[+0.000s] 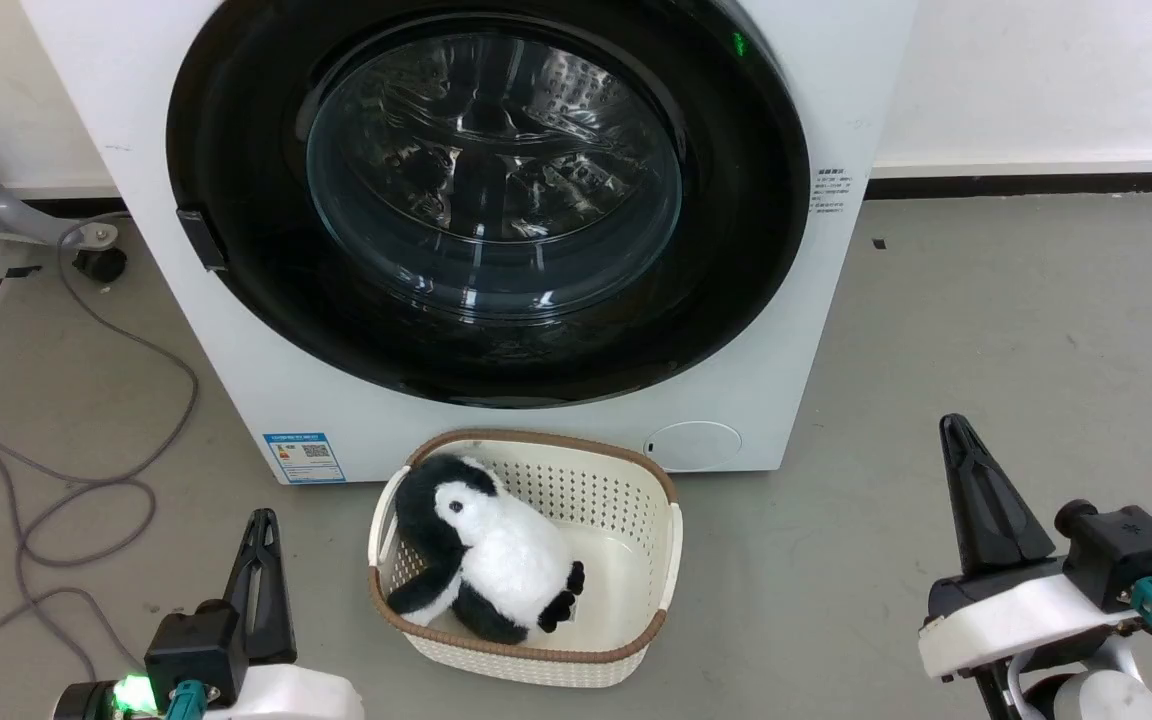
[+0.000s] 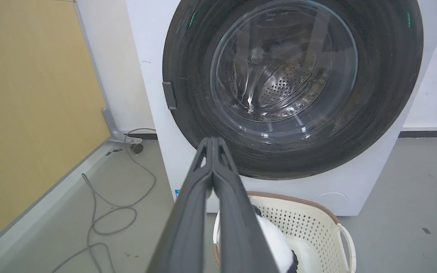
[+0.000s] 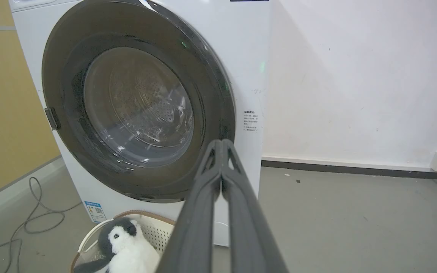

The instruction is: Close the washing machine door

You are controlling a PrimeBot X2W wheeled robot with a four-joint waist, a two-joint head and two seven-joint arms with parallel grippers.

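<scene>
Head view puts the washing machine door (image 1: 491, 190) ahead of and above both grippers, and it looks flush against the machine front. The left gripper (image 1: 261, 525) and right gripper (image 1: 956, 430) hang low and well apart from it, fingers pressed together and empty. The left is nearer the hinge side.
</scene>
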